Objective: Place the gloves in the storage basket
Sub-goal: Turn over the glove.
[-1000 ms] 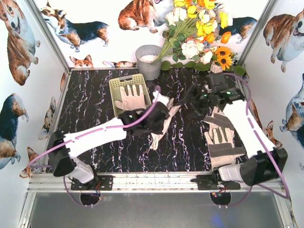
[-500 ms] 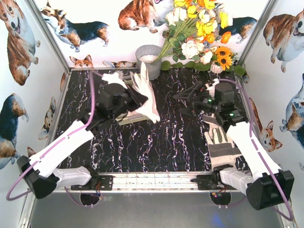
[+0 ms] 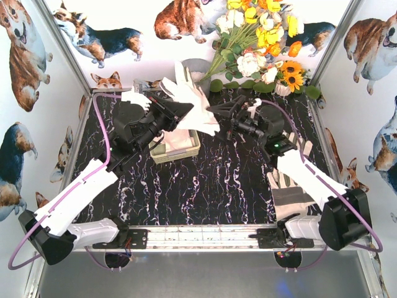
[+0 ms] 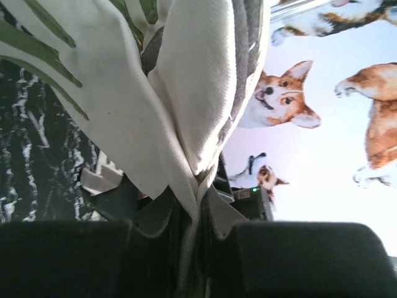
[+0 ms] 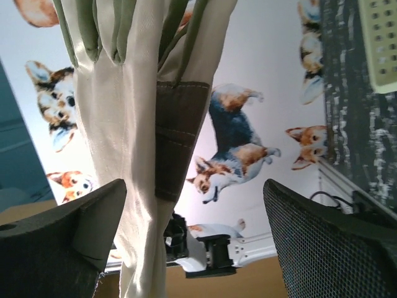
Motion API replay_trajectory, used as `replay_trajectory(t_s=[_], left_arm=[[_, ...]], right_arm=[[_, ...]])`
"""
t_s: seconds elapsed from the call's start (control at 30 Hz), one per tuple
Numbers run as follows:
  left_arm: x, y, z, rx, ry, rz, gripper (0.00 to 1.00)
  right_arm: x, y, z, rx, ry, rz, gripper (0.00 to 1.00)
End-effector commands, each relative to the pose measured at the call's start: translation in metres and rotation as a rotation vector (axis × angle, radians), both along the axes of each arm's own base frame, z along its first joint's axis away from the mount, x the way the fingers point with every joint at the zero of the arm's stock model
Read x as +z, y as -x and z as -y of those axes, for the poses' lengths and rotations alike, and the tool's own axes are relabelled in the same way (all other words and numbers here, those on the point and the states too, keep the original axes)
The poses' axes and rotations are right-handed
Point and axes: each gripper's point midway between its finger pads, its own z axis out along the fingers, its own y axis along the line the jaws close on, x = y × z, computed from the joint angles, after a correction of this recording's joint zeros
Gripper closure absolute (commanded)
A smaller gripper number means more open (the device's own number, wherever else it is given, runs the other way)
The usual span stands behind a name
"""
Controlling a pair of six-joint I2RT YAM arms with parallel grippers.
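My left gripper (image 3: 181,112) is shut on a cream-white glove (image 3: 191,99) and holds it up in the air over the back of the pale yellow-green storage basket (image 3: 175,155). The left wrist view shows the fabric (image 4: 186,105) pinched between the jaws. Another glove (image 3: 178,140) lies in the basket. My right gripper (image 3: 217,116) is open, right next to the held glove. In the right wrist view the glove (image 5: 133,136) hangs between its spread fingers (image 5: 329,248). More gloves (image 3: 288,185) lie on the table at the right, partly under the right arm.
A grey metal bucket (image 3: 197,64) stands behind the held glove at the back. A bunch of flowers (image 3: 260,43) fills the back right corner. Corgi-printed walls close in the dark marble table (image 3: 211,186) on three sides.
My left arm has lifted the glove from the table's middle up and back over the basket. My right gripper has swung left toward the raised glove.
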Motion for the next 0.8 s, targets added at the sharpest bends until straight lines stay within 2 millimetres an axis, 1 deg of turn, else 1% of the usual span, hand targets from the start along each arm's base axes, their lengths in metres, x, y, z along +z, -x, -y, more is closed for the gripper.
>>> replay_trajectory(t_s=[0.0,0.1,0.17,0.37,0.47,0.5,0.57,0.67,0.77], left_arm=[[0.036,-0.002,0.002,-0.011,0.121,0.072,1.0],[0.038,-0.004,0.007,-0.021,0.139,0.067,1.0],[0.037,-0.004,0.009,-0.028,0.155,0.06,1.0],[0.038,-0.004,0.016,-0.061,0.194,0.039,1.0],[0.036,-0.002,0.017,-0.072,0.199,0.022,1.0],[0.035,-0.001,0.017,-0.074,0.198,0.018,1.0],[0.033,0.002,0.016,-0.077,0.192,0.009,1.0],[0.028,0.005,0.01,-0.063,0.179,-0.006,1.0],[0.019,0.006,0.008,-0.054,0.172,-0.026,1.0]], right_arm=[[0.064,0.001,-0.012,0.011,-0.196,0.111,0.06],[0.079,-0.003,-0.018,0.021,-0.252,0.121,0.06],[0.088,-0.006,-0.019,0.021,-0.282,0.127,0.06],[0.108,-0.019,-0.024,0.027,-0.329,0.157,0.07],[0.118,-0.026,-0.025,0.023,-0.358,0.178,0.09],[0.119,-0.028,-0.026,0.022,-0.361,0.183,0.12],[0.121,-0.032,-0.026,0.013,-0.358,0.196,0.19],[0.12,-0.035,-0.025,0.003,-0.34,0.209,0.33],[0.115,-0.038,-0.025,-0.004,-0.329,0.206,0.49]])
